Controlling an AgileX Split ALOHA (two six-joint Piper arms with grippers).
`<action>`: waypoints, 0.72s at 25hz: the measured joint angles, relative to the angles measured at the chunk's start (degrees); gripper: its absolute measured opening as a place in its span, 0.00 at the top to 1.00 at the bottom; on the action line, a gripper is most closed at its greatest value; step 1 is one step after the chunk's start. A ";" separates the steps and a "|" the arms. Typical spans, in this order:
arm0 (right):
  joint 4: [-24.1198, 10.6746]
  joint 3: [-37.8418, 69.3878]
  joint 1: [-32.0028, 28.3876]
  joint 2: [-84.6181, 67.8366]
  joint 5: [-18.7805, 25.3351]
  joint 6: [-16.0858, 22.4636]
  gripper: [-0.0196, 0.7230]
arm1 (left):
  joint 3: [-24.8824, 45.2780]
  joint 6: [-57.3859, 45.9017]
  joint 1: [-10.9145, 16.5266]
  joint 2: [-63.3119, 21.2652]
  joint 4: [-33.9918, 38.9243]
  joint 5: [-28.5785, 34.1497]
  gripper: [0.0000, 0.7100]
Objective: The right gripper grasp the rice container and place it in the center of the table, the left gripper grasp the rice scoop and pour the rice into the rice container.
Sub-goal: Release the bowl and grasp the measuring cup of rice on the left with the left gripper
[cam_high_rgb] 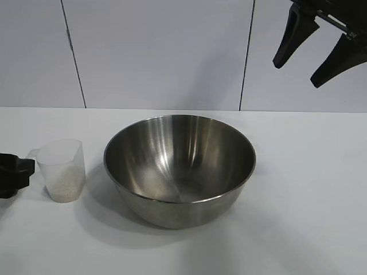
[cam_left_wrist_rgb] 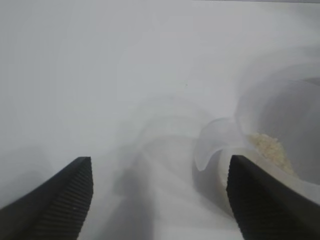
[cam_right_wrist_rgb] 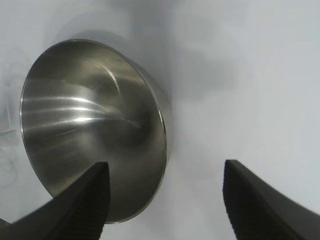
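White wall panels with thin dark seams stand behind the table (cam_high_rgb: 321,189), a plain matte white top. Near its middle sits the rice container (cam_high_rgb: 179,169), a wide steel bowl, upright, its shiny inside bare of grains. Just beside it on the left arm's side, apart from it by a narrow gap, stands the rice scoop (cam_high_rgb: 61,169), a small translucent cup, upright, with the rice (cam_high_rgb: 63,184) filling its lower part as an off-white heap. The scoop's handle points away from the bowl, toward the left gripper (cam_high_rgb: 12,175), which shows only as a black block at the table's edge, low and close to that handle. From its wrist camera, the left gripper (cam_left_wrist_rgb: 160,195) has its fingers spread wide; the handle curves in just beside one fingertip (cam_left_wrist_rgb: 260,200), and I cannot tell if they touch. The right gripper (cam_high_rgb: 312,54) hangs high above the table, off to the bowl's far right, well clear of it, fingers spread apart and holding nothing.
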 joint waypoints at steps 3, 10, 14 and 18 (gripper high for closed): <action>0.00 0.00 0.00 0.00 -0.11 0.00 0.37 | 0.00 -0.02 0.00 3.21 0.18 -0.91 0.24; 0.00 0.00 0.00 0.00 -0.45 0.00 0.37 | -0.56 -0.34 0.00 7.60 0.24 -0.80 0.24; 0.05 0.00 0.00 0.00 -0.76 0.00 0.37 | -1.49 -2.22 0.00 7.60 0.24 -0.86 0.24; 0.05 0.00 0.00 0.00 -0.83 0.00 0.37 | -2.64 -2.55 0.00 7.60 0.24 -0.86 0.24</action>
